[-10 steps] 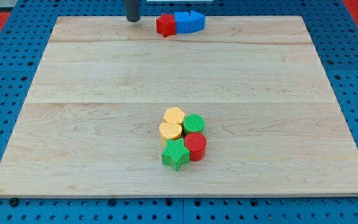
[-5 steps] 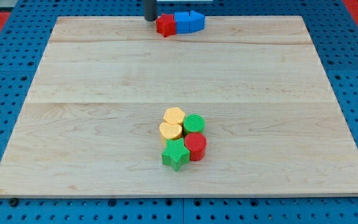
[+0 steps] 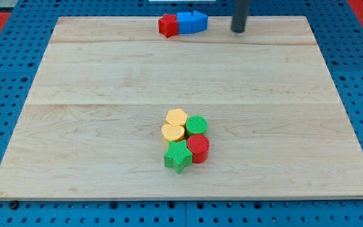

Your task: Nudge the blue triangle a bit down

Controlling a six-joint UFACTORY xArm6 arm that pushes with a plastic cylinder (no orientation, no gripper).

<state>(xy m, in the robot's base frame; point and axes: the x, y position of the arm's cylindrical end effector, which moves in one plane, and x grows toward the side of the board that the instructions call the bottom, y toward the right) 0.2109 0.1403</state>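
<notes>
Pale wooden board [image 3: 106, 75] on blue pegboard [image 3: 5, 113]. Blue triangle [image 3: 197, 21] at the top edge, touching blue block [image 3: 184, 23], red star [image 3: 167, 25]. My tip [image 3: 238, 30] near, to its right; no claw.

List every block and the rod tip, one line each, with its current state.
my tip: on the board near the view's top, right of the blue blocks, touching nothing
blue triangle: at the top edge, against the blue cube
blue cube: between triangle and red star
red star: touching the blue cube's left
yellow hexagon: in the lower cluster
yellow heart: clustered
green cylinder: clustered
red cylinder: clustered
green star: clustered, lowest
</notes>
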